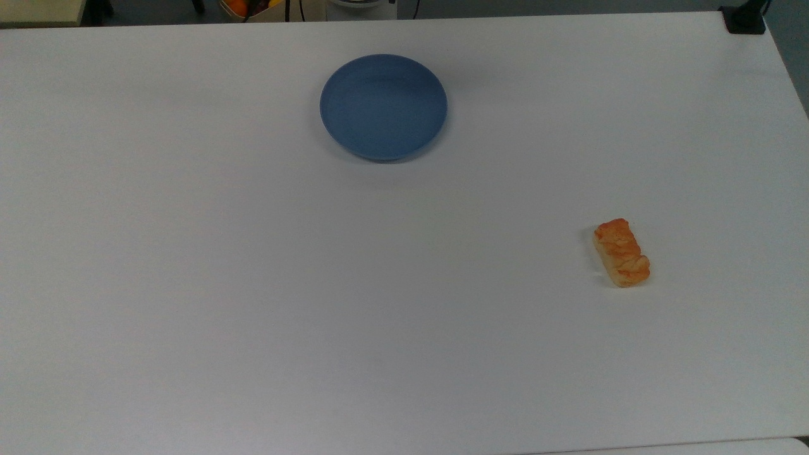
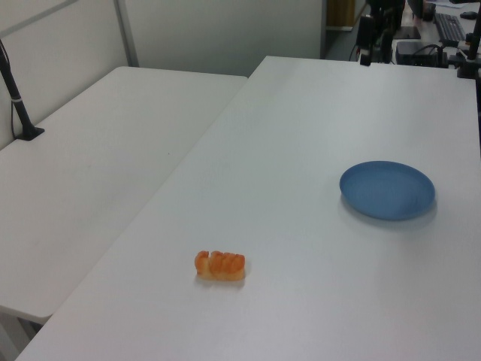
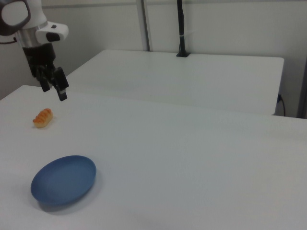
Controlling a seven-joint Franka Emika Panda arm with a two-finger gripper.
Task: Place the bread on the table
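The bread [image 1: 621, 252] lies flat on the bare white desk [image 1: 253, 303], near the top view's right edge and well apart from the empty blue plate [image 1: 383, 106], which sits toward the far edge. The tool [image 3: 54, 85] hangs in the air beyond the bread in the right view, holding nothing; its jaws are open, though exactly how far they are parted I cannot tell. Judged from this, the placing step is not yet done, and the next move calls for the arm to go to the bread and grasp it.

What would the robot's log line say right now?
bread: lying on table, apart from blue plate | gripper: open, holding nothing | task: not yet done
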